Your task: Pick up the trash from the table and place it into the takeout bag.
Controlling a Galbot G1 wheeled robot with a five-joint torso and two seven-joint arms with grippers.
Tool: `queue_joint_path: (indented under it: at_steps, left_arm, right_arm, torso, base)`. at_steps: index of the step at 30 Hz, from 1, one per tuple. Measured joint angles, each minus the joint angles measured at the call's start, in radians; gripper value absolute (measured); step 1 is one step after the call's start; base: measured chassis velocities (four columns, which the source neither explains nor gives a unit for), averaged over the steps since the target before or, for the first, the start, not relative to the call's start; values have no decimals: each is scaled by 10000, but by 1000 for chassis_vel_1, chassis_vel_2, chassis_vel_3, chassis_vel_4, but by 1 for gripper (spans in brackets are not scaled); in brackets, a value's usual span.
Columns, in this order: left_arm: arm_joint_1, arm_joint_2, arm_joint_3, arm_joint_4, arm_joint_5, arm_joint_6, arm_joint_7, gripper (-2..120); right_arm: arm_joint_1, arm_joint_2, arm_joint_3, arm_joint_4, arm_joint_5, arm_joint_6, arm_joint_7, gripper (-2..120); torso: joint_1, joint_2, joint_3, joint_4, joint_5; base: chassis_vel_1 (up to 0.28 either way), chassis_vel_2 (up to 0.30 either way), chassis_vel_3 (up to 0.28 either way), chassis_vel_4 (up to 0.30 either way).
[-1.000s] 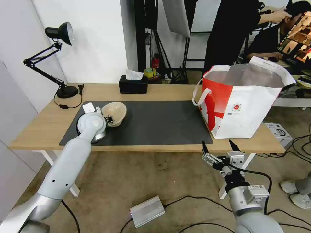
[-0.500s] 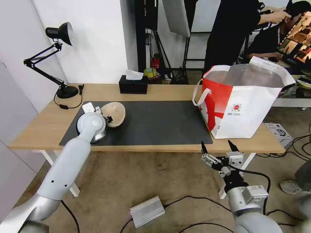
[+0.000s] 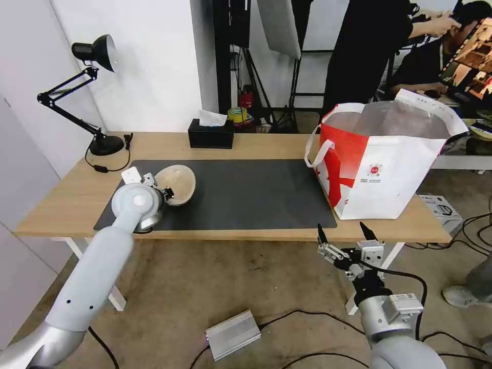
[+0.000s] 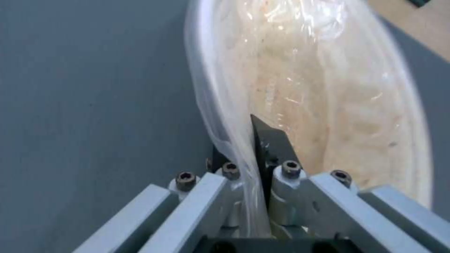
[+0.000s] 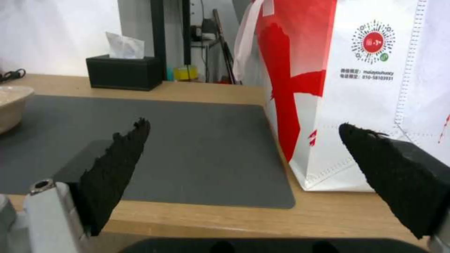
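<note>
One pincer apparently pinches bowl.

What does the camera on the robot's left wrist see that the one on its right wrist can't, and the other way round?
The left wrist view alone shows the left gripper pinching the rim of the beige bowl, with a clear plastic film lining the bowl. The right wrist view alone shows the right gripper open at the table's near edge, the takeout bag with its round red logo, and the black tissue box. Both share the bowl, seen far off at the side in the right wrist view, and the dark grey mat.
</note>
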Motion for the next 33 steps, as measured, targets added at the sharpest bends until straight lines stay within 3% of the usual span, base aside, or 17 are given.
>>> queue_joint_path:
  at_steps: [8, 15, 24, 33]
  left_arm:
    - [409, 535, -640, -1479, -1170, -256, 233, 0]
    - [-302, 791, -325, -2217, -1886, -287, 216, 0]
    - [-2016, 390, 841, -2449, -2383, -397, -110, 0]
    - [-3745, -655, 1920, -1785, -2862, -589, -697, 0]
  right_arm:
    - [-17, 6, -35, 33, -14, 1, -2, 100]
    - [-9, 27, -127, 20, -26, 1, -9, 100]
    - [3, 90, -172, -4, -36, 0, -12, 100]
    - [48, 135, -238, -76, -47, 1, -17, 100]
  torso:
    - [0, 0, -1, -1, 3]
    - [0, 0, -2, -3, 4]
    - [0, 1, -3, -3, 5]
    - [0, 1, -2, -4, 7]
  base:
    - [0, 0, 0, 0]
    - [0, 0, 0, 0]
    - [0, 0, 0, 0]
    - [0, 0, 0, 0]
